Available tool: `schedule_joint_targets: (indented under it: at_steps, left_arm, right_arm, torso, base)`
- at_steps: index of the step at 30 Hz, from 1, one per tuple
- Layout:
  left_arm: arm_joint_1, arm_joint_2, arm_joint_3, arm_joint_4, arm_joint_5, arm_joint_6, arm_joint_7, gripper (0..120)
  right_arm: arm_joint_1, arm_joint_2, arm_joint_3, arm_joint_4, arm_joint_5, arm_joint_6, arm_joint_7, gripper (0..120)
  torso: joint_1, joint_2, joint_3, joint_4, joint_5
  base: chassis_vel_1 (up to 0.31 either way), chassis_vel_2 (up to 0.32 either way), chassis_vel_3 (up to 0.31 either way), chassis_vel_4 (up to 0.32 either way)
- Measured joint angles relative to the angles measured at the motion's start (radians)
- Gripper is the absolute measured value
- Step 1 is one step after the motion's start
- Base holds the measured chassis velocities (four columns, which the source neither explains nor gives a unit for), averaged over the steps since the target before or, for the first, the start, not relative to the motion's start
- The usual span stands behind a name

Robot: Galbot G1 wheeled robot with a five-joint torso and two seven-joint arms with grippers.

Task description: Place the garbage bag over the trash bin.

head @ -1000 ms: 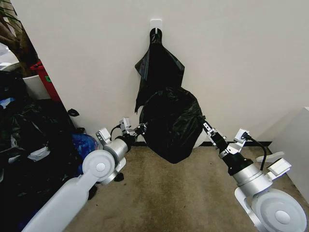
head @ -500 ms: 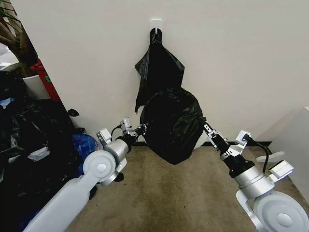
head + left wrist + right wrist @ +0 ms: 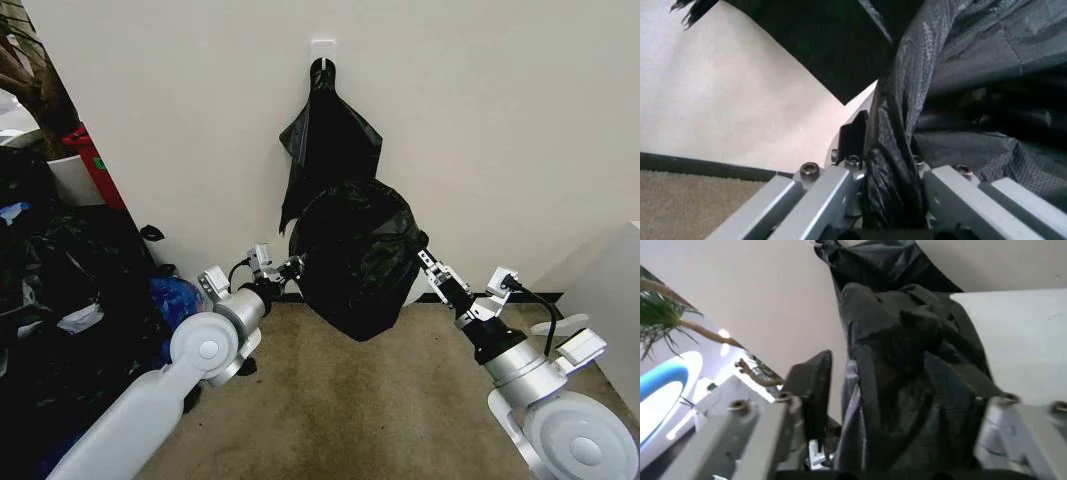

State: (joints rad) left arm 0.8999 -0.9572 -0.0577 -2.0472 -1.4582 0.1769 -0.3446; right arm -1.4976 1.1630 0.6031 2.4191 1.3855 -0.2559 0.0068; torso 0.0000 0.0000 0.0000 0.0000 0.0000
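while both arms reach toward the wall, the left tool [image 3: 292,266] stands clamped and the right tool [image 3: 424,260] is opening, each on an opposite side of the garbage bag [image 3: 355,255], which drapes over the trash bin [image 3: 417,287], a sliver of white showing at the bag's lower right. gripping both sides at once likely held the thin film spread wide, so it could cover the rim rather than bunch up. above it, flat spare bags [image 3: 328,135] hang from a wall hook [image 3: 323,48]
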Motion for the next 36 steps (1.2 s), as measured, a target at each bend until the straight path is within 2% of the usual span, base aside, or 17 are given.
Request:
schedule_joint_targets:
  at_steps: [3, 9, 27, 36]
  left_arm:
    - [-0.002, -0.002, 0.0, 0.005, -0.008, 0.0, 0.001, 1]
    - [-0.007, -0.004, -0.001, 0.007, -0.024, 0.0, 0.0, 1]
    - [-0.01, -0.01, -0.01, 0.004, -0.077, -0.005, -0.002, 1]
    - [-0.008, -0.013, -0.021, 0.024, -0.114, -0.01, 0.031, 1]
  right_arm:
    - [-0.005, 0.004, 0.004, 0.005, 0.018, 0.0, 0.0, 69]
    - [-0.007, 0.006, 0.007, 0.0, 0.02, 0.0, 0.0, 86]
    - [-0.027, 0.005, 0.031, -0.022, 0.0, 0.003, -0.013, 88]
    - [-0.033, 0.005, 0.043, -0.01, 0.008, 0.004, -0.019, 88]
  torso:
    - [0.0, 0.0, 0.0, 0.0, 0.0]
    - [0.0, 0.0, 0.0, 0.0, 0.0]
    - [0.0, 0.0, 0.0, 0.0, 0.0]
    - [0.0, 0.0, 0.0, 0.0, 0.0]
  base:
    - [0.0, 0.0, 0.0, 0.0]
    - [0.0, 0.0, 0.0, 0.0]
    - [0.0, 0.0, 0.0, 0.0]
    - [0.0, 0.0, 0.0, 0.0]
